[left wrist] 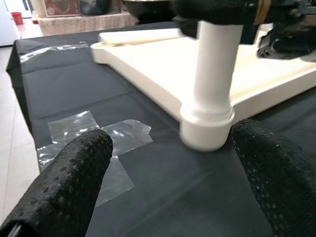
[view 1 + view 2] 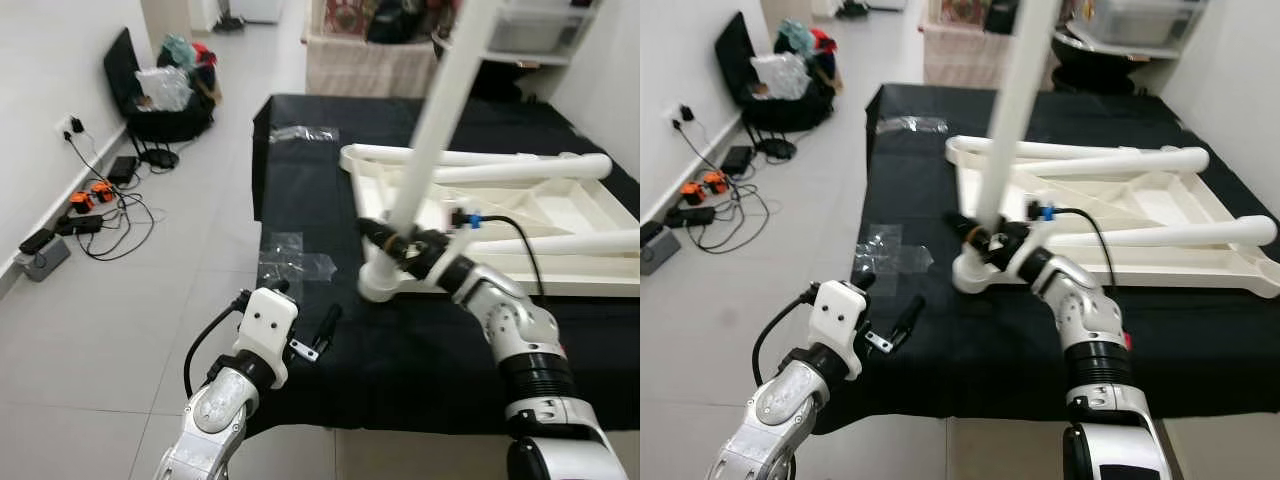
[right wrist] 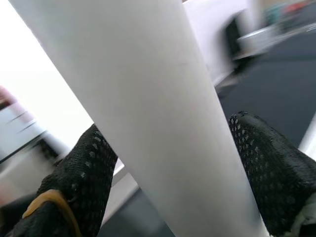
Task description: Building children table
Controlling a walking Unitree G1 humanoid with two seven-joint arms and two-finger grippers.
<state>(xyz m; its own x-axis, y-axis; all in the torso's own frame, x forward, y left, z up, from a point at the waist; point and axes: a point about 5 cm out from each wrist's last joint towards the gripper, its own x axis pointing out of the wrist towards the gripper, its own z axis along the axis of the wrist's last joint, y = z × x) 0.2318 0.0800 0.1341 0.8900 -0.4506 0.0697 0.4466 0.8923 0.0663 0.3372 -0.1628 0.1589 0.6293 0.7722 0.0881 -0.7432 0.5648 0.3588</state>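
The white table leg [image 2: 425, 150] stands nearly upright at the near corner of the upturned children's table frame [image 2: 520, 215], its thick foot [image 2: 380, 280] seated on the corner socket. The right pincer [image 2: 400, 245] is clamped round the leg just above that foot. The step in hand looks like seating or twisting this leg home, though the joint itself is hard to make out. The left pincer [image 2: 315, 335], fingers spread and empty, hovers beside the foot over the black-covered table [image 2: 400, 350]. Next, the leg probably wants turning while the frame is steadied.
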